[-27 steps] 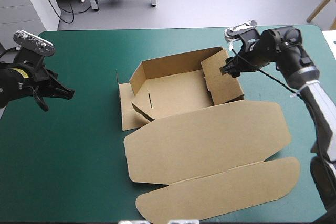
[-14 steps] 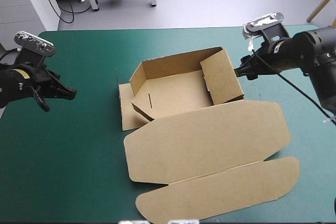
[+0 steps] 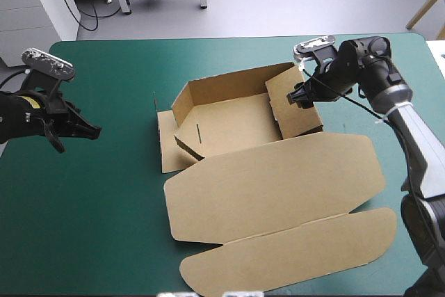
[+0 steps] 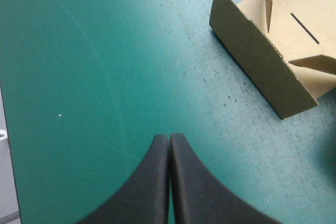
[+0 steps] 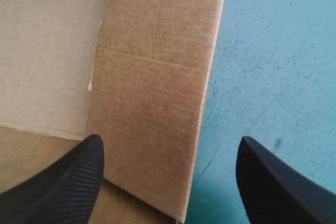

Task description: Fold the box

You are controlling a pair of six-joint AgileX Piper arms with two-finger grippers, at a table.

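Where it hung clear just before, the right gripper (image 3: 300,97) is back at the three-o'clock wall of the box (image 3: 271,186) mid-bench (image 3: 97,227); its wrist view shows fingers (image 5: 63,179) open astride it. The left gripper's (image 4: 169,136) fingers are closed.

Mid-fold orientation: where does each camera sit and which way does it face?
High view: above and behind, looking down on table and box; left claw and right claw show.
Left wrist: over its shut claw, box's left side ahead.
Right wrist: over its open claw, box's right wall between the fingers.
All share the box.
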